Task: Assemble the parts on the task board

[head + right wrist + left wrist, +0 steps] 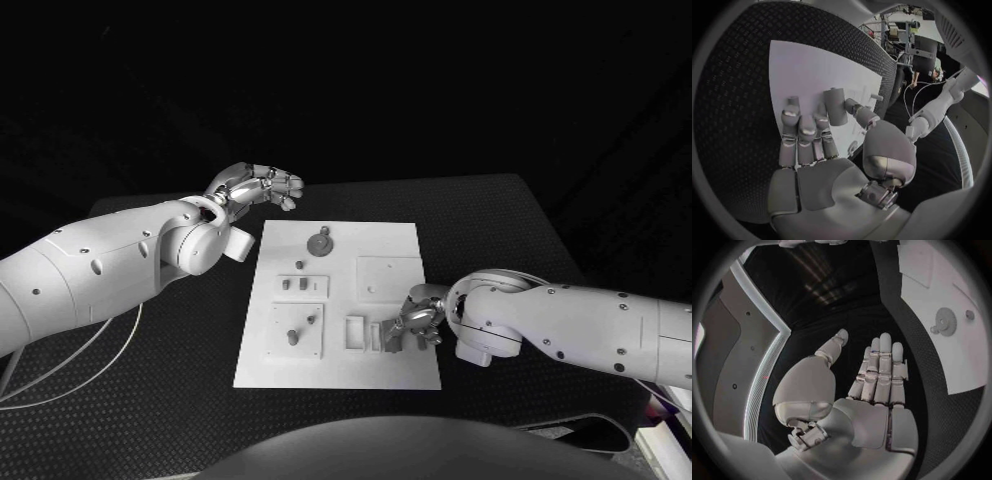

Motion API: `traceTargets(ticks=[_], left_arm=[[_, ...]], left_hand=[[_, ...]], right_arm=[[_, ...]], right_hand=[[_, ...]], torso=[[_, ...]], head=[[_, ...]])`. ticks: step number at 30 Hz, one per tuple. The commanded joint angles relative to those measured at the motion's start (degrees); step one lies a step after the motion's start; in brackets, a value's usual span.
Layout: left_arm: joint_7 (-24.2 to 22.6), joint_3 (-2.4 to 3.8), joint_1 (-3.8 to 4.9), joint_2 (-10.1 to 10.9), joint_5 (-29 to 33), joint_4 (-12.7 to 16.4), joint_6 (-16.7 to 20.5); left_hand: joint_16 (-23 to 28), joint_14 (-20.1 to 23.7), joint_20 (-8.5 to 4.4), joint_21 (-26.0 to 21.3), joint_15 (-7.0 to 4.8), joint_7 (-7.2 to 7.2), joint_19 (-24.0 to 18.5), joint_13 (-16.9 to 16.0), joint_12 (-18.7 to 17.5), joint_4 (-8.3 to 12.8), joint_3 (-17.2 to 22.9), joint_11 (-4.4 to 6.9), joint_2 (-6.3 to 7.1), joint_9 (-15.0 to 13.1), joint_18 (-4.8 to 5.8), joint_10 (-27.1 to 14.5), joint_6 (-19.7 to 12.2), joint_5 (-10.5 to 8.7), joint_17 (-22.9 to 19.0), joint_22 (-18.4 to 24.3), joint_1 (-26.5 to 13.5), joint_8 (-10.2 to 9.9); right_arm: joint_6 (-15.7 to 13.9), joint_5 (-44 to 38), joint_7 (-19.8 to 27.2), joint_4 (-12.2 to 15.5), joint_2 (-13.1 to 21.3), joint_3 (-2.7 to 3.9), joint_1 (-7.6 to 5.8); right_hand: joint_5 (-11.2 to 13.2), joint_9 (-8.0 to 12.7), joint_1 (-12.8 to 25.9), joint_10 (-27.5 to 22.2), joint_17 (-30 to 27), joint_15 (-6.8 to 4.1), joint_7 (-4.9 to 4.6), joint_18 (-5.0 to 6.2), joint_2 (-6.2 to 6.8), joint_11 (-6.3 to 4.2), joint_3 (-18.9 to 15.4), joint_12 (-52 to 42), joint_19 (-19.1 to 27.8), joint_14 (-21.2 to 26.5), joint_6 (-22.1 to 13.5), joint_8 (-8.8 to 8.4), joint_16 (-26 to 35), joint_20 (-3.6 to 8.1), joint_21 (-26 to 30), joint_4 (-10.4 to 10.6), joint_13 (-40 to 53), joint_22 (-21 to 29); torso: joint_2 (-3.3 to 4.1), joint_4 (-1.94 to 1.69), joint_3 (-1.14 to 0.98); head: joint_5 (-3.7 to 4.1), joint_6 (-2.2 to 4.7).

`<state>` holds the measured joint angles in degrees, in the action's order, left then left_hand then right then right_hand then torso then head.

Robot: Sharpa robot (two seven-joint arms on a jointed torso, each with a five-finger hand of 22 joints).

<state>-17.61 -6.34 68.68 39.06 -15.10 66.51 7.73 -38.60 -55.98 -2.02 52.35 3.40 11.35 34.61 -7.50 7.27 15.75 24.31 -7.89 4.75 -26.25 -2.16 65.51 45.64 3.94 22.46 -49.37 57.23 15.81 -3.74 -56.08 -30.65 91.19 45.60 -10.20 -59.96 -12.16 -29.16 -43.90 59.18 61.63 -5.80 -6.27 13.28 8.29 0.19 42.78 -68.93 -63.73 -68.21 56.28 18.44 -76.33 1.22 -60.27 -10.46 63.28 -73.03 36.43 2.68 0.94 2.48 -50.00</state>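
So your right hand [415, 322] is sitting over the task board [387, 372], close to its right edge toward the near end, and in the right wrist view it's pinching a small grey cylindrical part [836, 106] between thumb and a finger, with the other fingers curled alongside. The part is over the board's white surface; I can't tell if it's touching yet.

Your left hand [257, 187] is off the board, up by its far left corner over the bench [490, 215], fingers loosely spread and holding nothing. The wrist view there shows a flat, relaxed palm.

Other bits on the board: a gear-like part [320, 242] near the far edge and a few small pieces in the pockets on the left half [299, 332].

What I'd watch: the grip looks like a light fingertip pinch, so if you come down tilted or off-centre, the part could twist out or jam in its slot. Your own fingers also hide the target from the head camera, so you're lining up half blind. Nothing is steadying the board, so a hard push could slide it.
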Motion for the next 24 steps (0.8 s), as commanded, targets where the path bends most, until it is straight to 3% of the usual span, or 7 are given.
traceTargets(ticks=[1,9,24], left_arm=[[-0.1,0.05,0.06,0.0,0.4,0.1,-0.5],[0.1,0.05,0.08,-0.1,0.3,0.1,-0.6],[0.2,0.05,0.13,-0.3,0.2,0.1,-0.5]], left_hand=[[0.2,-0.1,0.18,-0.2,0.46,-0.05,-0.1,0.1,0.2,-0.1,-0.3,0.19,-0.13,0.1,-0.46,-0.4,-0.4,-0.20,0.1,-0.1,-0.4,0.3],[0.2,0.0,0.18,-0.2,0.46,-0.07,-0.1,0.1,0.1,-0.1,-0.2,0.17,-0.10,0.1,-0.47,-0.5,-0.4,-0.15,0.1,-0.1,-0.3,0.3],[0.3,0.0,0.20,-0.2,0.47,-0.08,-0.1,0.1,0.1,0.0,-0.2,0.15,0.01,0.1,-0.47,-0.5,-0.4,-0.12,0.2,-0.1,-0.2,0.4]], right_arm=[[-0.4,2.6,-0.9,0.4,0.3,-0.02,-0.52],[-0.3,4.8,-1.1,0.8,-0.1,-0.02,-1.80],[-0.9,10.7,-1.5,-0.9,-3.6,-0.02,-3.07]], right_hand=[[1.3,-0.3,1.0,0.5,0.0,0.05,-0.04,1.72,0.54,-0.12,-0.3,0.4,0.0,-0.3,0.3,0.14,-0.1,-0.34,-0.4,0.1,0.1,0.2],[2.3,-0.2,1.8,0.5,0.0,0.05,-0.04,1.72,2.07,-0.13,-0.4,0.5,0.1,-0.3,0.4,0.02,0.0,-0.33,-0.5,0.6,0.2,0.5],[5.5,-0.2,2.2,0.4,0.2,0.01,-0.01,1.72,3.42,-0.16,-0.1,0.7,0.3,-0.3,0.5,-0.11,0.0,-0.20,-0.8,2.1,0.4,0.9]], torso=[[0.04,-0.01,-0.01],[0.08,-0.02,-0.01],[0.13,-0.11,-0.04]], head=[[-0.09,0.00],[-0.64,0.00],[-1.35,0.00]])
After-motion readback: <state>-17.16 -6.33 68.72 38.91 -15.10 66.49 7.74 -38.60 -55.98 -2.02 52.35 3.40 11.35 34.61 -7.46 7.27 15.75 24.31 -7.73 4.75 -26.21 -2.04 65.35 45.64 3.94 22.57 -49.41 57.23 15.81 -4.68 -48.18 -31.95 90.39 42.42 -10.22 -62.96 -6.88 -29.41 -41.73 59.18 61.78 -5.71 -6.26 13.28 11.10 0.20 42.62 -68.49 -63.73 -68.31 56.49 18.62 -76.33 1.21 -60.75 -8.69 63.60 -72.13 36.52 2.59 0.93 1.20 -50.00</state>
